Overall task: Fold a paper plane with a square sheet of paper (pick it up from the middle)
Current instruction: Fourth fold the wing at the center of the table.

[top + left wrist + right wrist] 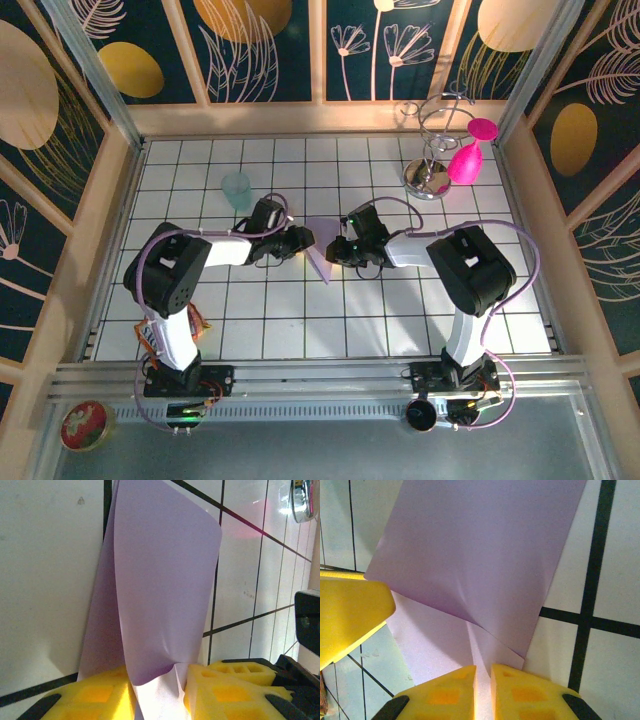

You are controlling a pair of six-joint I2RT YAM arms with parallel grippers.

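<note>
The pale lilac square sheet of paper [321, 254] is partly folded and held up between both grippers at the middle of the tiled table. My left gripper [299, 240] comes in from the left. In the left wrist view its yellow pads [95, 695] close on the sheet's [165, 580] bunched lower edge. My right gripper [336, 250] comes in from the right. In the right wrist view its pads [445, 692] are pinched tight on a ridge of the sheet [485, 550]. A yellow finger of the left gripper [347, 615] shows there on the left. No finished paper plane is in view.
A translucent teal cup [237, 189] stands on the table behind the left arm. At the back right, a wire stand with a chrome base [428, 176] holds a pink bulb [464, 161]. Wooden walls edge the table. A red round thing [85, 425] lies at the near left.
</note>
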